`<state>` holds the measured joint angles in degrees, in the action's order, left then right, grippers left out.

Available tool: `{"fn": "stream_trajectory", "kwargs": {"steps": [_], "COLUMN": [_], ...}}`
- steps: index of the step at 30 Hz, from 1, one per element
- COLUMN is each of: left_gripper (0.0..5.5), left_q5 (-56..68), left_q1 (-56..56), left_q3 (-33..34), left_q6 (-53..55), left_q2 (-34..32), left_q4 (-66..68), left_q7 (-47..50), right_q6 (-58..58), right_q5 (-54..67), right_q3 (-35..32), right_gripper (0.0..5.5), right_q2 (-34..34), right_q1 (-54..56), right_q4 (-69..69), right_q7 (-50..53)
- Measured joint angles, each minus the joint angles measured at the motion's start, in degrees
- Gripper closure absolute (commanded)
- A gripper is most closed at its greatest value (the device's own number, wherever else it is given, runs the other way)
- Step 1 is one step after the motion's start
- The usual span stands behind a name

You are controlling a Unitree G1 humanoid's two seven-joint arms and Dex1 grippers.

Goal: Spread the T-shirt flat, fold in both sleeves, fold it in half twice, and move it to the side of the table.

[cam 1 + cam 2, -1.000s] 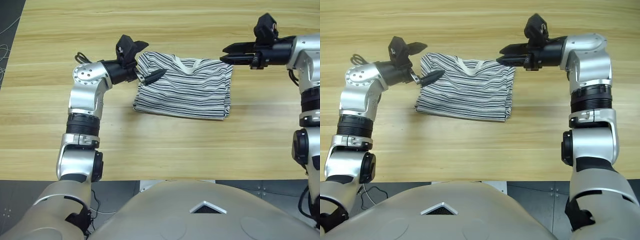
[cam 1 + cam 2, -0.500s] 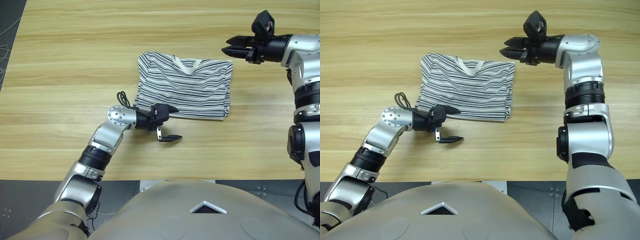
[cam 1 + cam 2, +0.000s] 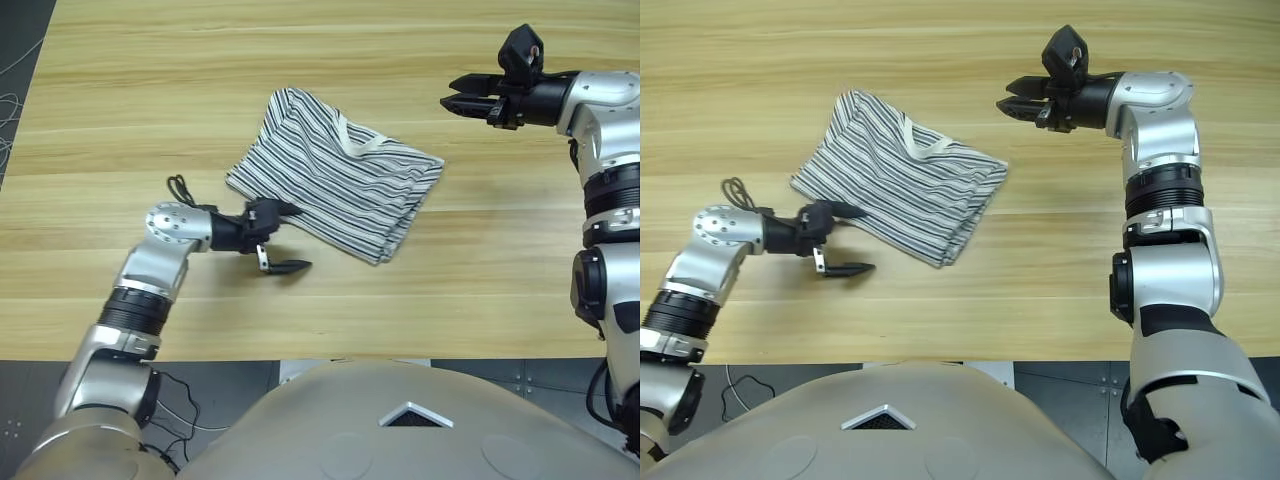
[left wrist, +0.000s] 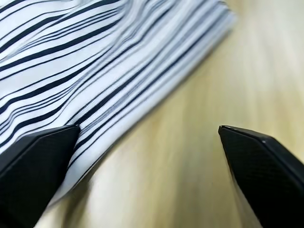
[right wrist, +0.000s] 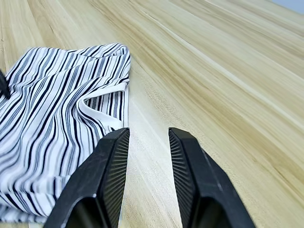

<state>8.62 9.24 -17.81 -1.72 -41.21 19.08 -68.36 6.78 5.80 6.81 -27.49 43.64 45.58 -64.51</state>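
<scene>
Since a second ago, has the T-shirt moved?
Yes. The T-shirt has turned clockwise against the table plank lines, its near corner swung toward the robot's left, by the left tool.

Dark floor (image 3: 22, 40) borders the table (image 3: 330, 310) on the robot's left side. Thin pale cables (image 3: 10, 100) lie loose on this floor in loops, close to the table edge. Below the table's near edge, 1 grey floor panel (image 3: 480, 376) carries small bolt heads and adjoins darker flooring.
</scene>
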Motion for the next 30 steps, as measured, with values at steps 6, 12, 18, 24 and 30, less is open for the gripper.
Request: {"fn": "stream_trajectory", "kwargs": {"steps": [6, 12, 18, 24, 30], "left_gripper": [0.02, 0.02, 0.02, 0.02, 0.02], "left_q5": [-4.68, -22.58, -25.74, -24.08, -22.50], "left_q1": [9.09, 20.96, 24.23, 23.85, 22.68], "left_q3": [-0.57, -5.11, -5.95, -4.32, -3.38], "left_q6": [-9.78, -19.28, -23.88, -24.75, -25.35], "left_q2": [-3.45, -6.59, -6.34, -4.59, -3.43], "left_q4": [11.78, 26.12, 33.27, 34.22, 34.17], "left_q7": [3.77, 18.74, 22.21, 20.95, 20.24], "right_q6": [-0.33, -3.15, -23.52, -30.13, -29.83], "right_q5": [0.02, -0.87, -17.74, -35.68, -44.40], "right_q3": [0.02, 1.12, 9.28, 20.56, 27.47], "right_gripper": [4.00, 4.00, 4.00, 4.00, 4.00], "right_q2": [0.21, 0.47, 1.28, 8.72, 12.40], "right_q1": [-0.19, -2.81, -3.00, -0.42, 2.36], "right_q4": [-0.02, -2.11, 1.66, 13.49, 23.11], "right_q7": [-0.01, -0.64, 19.06, 43.95, 57.09]}}
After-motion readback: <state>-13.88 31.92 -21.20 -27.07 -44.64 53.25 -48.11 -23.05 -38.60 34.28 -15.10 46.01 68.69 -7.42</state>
